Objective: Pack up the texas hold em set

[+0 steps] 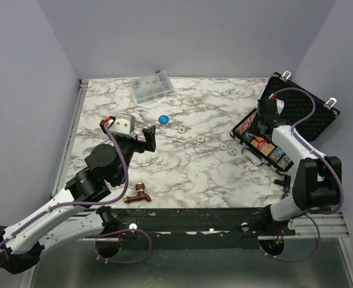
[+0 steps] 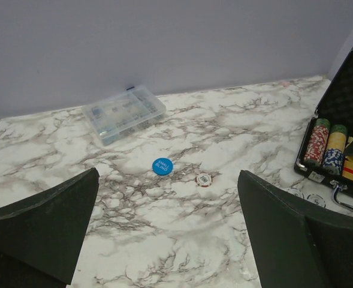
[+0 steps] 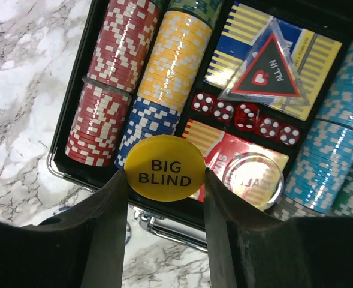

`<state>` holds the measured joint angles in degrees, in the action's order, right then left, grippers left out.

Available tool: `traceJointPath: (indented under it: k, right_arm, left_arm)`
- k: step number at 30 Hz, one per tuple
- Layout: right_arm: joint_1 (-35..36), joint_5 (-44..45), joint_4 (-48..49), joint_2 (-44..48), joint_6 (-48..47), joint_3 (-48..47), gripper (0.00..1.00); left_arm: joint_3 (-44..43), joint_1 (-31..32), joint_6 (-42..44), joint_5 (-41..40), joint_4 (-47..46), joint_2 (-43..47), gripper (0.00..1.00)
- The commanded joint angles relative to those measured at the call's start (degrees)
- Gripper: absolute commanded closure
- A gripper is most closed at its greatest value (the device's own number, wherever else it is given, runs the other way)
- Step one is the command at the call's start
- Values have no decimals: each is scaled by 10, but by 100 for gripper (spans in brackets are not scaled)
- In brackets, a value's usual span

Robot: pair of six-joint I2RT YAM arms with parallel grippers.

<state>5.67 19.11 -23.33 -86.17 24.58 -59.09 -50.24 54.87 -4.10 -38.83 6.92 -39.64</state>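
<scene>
the case (image 2: 349, 90) is being cropped at the right; a card box (image 3: 218, 143) is being partly hidden by the yellow disc (image 3: 164, 168).

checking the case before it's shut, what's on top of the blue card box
A clear triangular ALL IN marker lies on the blue card box; the print under its dark centre is hidden.

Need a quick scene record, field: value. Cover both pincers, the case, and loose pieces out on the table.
right pincer: shut on yellow BIG BLIND disc, over the open case
left pincer: open, empty
case: open, lid back; holds chip rows, red dice, card boxes, ALL IN triangle
loose on table: blue SMALL BLIND disc, red-and-white chip beside it, small discs toward the case
other: clear compartment box at far edge; copper faucet at near edge
</scene>
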Motion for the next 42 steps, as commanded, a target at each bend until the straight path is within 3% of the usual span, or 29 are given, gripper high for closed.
traceJointPath:
  k: [1,15,20,29,35,42]
  right_arm:
    - [-16,-22,47,-29,17,13,78]
    - [-53,-49,101,-15,30,86,77]
    - [-53,-57,112,-23,26,87,72]
    - [-53,-57,78,-3,25,79,55]
    - [-53,-63,61,19,15,74,31]
    - [-52,-87,55,67,-5,70,27]
  left_arm:
    - [-21,0,-3,9,9,1,1]
    - [-21,0,-8,17,11,-5,1]
    - [-22,0,-8,17,12,-6,1]
    - [-23,0,-11,21,13,-10,1]
    - [-25,0,-17,29,19,-18,1]
    - [-26,0,-21,32,21,-25,1]
